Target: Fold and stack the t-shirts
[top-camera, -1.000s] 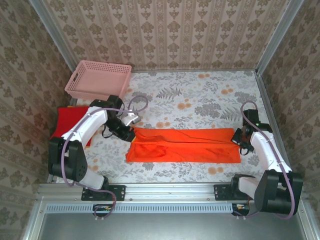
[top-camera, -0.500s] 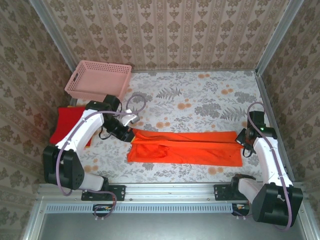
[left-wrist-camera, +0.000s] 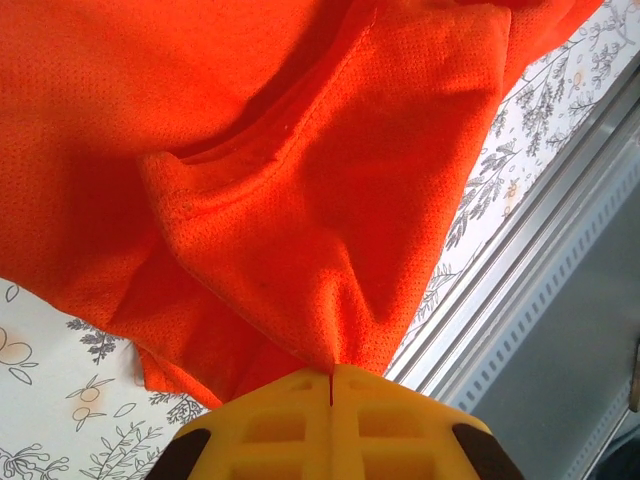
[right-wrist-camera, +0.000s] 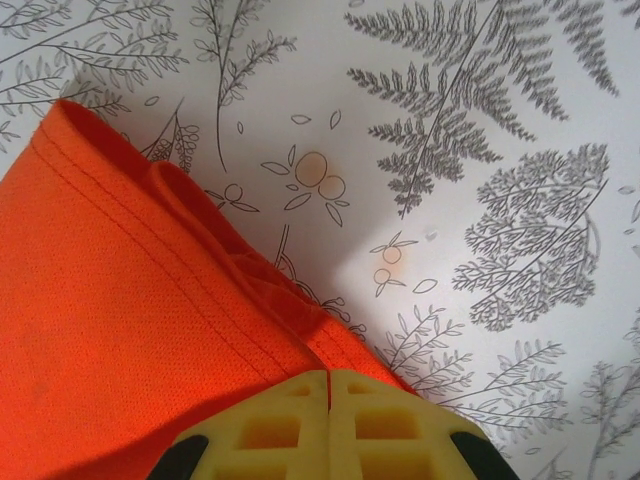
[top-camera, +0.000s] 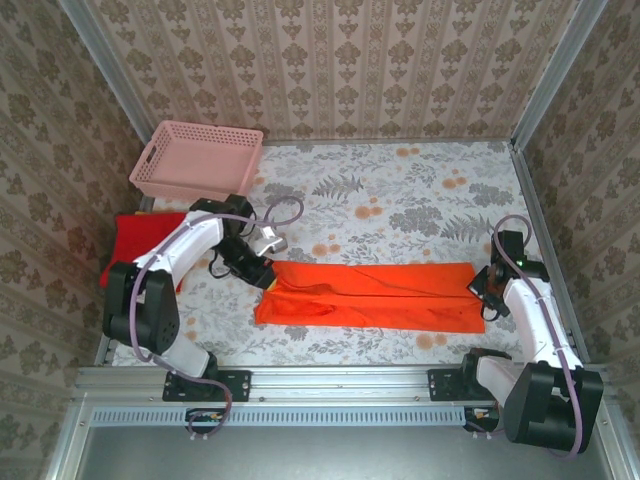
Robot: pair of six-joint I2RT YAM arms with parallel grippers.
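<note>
Stretching across the near half of the tabletop (top-camera: 400, 190) lay the orange t-shirt (top-camera: 370, 297), folded into a long band that ran from one arm to the other. The left fingers (top-camera: 266, 268) were pressed together on its left end. The left wrist view showed them meeting flush, with a pucker of mesh cloth drawn into the seam between them. Over on the right, the right fingers (top-camera: 482, 286) were closed just the same, clamped on the hemmed corner of that shirt above the fern-print surface. The red t-shirt (top-camera: 130, 245) sat at the left edge, partly under the left arm (top-camera: 185, 245), just on the near side of the pink basket (top-camera: 197, 160).
</note>
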